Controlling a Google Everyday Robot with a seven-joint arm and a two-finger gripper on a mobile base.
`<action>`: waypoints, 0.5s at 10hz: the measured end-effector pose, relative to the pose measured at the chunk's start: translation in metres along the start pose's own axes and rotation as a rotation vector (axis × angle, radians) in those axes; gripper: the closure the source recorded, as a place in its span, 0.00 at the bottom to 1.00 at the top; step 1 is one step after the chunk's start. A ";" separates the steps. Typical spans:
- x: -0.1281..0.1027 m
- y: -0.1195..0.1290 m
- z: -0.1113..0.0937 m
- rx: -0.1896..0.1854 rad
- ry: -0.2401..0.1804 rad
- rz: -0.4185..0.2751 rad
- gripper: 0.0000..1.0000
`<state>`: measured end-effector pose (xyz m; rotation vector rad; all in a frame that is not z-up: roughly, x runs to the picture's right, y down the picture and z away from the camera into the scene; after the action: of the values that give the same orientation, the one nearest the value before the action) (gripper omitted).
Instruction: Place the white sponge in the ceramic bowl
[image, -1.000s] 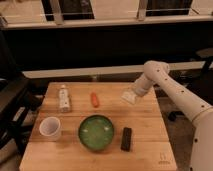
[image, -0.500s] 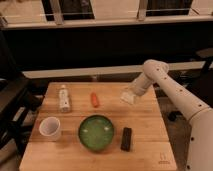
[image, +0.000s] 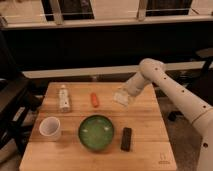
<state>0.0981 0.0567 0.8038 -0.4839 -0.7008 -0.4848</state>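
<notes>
The white sponge (image: 120, 99) is a small pale block at the tip of my arm, over the back right part of the wooden table (image: 150, 150). My gripper (image: 123, 96) is shut on it and holds it well above the tabletop. The ceramic bowl (image: 96, 132), green inside with a dark rim, stands at the front middle of the table, to the left of and nearer than the gripper. It holds nothing.
An orange carrot (image: 94, 99) lies left of the sponge. A long white bottle (image: 63, 98) lies at the back left. A white cup (image: 50, 128) stands at the front left. A black rectangular block (image: 127, 138) lies right of the bowl.
My gripper and the sponge have shifted slightly to the left. Nothing else has moved.
</notes>
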 end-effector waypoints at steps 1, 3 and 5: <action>-0.019 -0.005 0.001 -0.009 -0.002 -0.042 1.00; -0.061 -0.011 0.010 -0.037 -0.012 -0.127 1.00; -0.098 0.000 0.016 -0.068 -0.025 -0.194 1.00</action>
<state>0.0251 0.0905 0.7451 -0.4885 -0.7612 -0.6873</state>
